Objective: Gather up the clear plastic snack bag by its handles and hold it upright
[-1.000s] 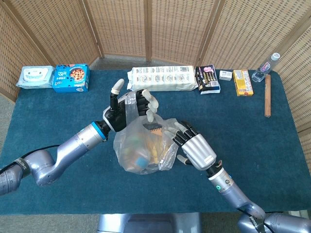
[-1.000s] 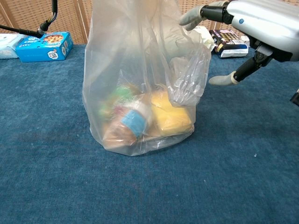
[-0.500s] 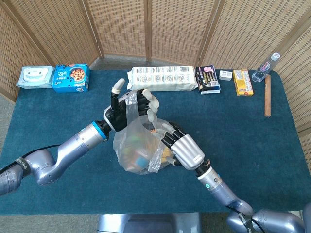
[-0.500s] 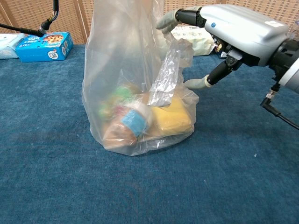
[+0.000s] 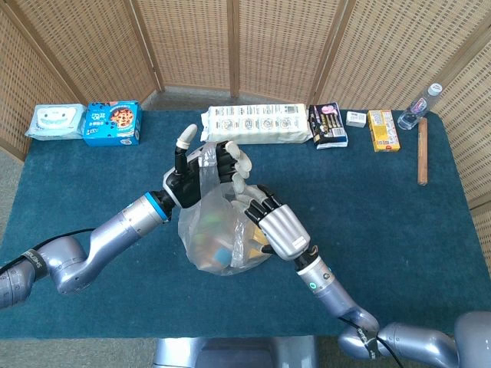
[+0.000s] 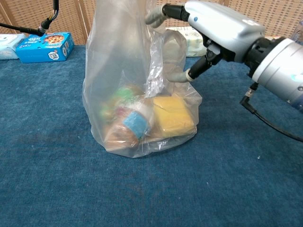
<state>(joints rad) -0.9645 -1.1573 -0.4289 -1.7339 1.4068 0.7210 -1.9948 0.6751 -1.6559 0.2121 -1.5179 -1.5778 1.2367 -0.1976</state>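
The blue-carpeted table (image 5: 399,199) carries the whole scene, and near its middle stands the clear plastic snack bag (image 6: 137,94), its base resting on the cloth with a yellow packet (image 6: 173,116) and a blue-labelled snack (image 6: 136,124) visible through the film. The left hand (image 5: 201,167) holds up one handle of the bag, the strap looped across its palm, with one finger pointing up. The right hand (image 5: 275,224) is pushed against the near right side of the bag, fingers apart and reaching toward the loose second handle (image 6: 158,71); it does not appear to hold anything, though whether a fingertip has caught the film I cannot tell. The likely trouble from here is that the right hand presses the thin wall inward rather than hooking the handle, so the strip slides off, or the push tips the bag toward the left and spills the packets. The film could also stretch or tear where the left hand holds it if that arm lifts alone. The head view shows both hands and the row of goods along the back edge: a wipes pack (image 5: 55,121), a blue cookie box (image 5: 113,123), a long white package (image 5: 255,124). The chest view hides the left hand above the frame but shows the contents and the drooping handle clearly.
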